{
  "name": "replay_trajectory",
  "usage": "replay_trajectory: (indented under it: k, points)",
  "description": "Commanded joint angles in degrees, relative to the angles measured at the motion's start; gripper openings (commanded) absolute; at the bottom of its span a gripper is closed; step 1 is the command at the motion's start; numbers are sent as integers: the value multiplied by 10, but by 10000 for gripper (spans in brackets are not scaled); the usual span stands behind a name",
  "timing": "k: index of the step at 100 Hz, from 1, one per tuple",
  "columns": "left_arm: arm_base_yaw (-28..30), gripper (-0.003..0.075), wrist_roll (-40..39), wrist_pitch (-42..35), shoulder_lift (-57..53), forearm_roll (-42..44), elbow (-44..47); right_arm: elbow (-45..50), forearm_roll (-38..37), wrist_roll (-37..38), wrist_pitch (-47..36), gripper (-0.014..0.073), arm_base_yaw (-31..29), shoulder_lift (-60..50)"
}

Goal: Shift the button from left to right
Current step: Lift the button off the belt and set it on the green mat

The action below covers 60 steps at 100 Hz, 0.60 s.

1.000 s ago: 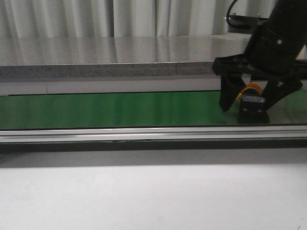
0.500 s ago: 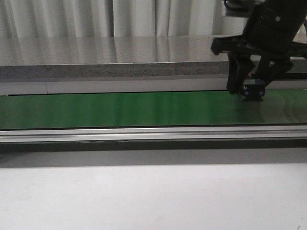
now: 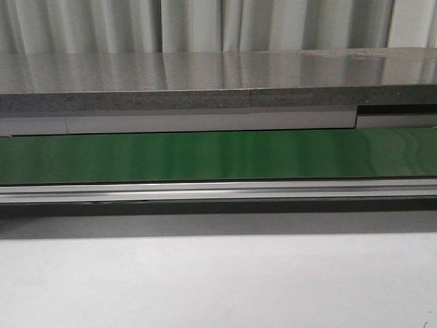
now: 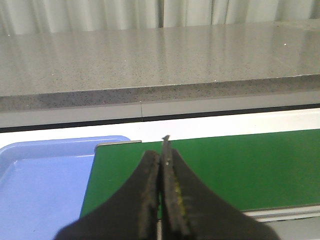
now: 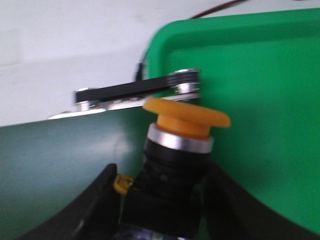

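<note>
Button (image 5: pixel 185 131) with the round orange cap and black boxy body sat pinched between your right gripper's (image 5: pixel 167 200) black fingers, held over the edge of a green plastic tray (image 5: pixel 260 90) beside the green conveyor belt (image 3: pixel 205 156). Your left gripper's (image 4: pixel 162 185) fingers were pressed together near a blue tray (image 4: pixel 45 175).

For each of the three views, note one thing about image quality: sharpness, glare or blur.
Front view: sharp, with pale glare streaks across the green belt. Left wrist view: the counter is crisp and shiny, the shut left gripper looms dark and soft. Right wrist view: blurred background and near finger parts; the button in the right gripper has fairly clear edges.
</note>
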Motion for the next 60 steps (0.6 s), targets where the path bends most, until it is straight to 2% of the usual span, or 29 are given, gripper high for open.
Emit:
replay_trajectory:
  k: [1,23,60]
  points:
    - [-6,-20,0,-45,2,-4,-16,-21,-19,-2,-38,204,-49,-15]
    - [-6,-20,0,-45,2,-4,-16,-21,-20,-37,-31,204,-121,44]
    - [-6,-20,0,-45,2,-4,-16,-19,-13,-37,-9,206,-124,113]
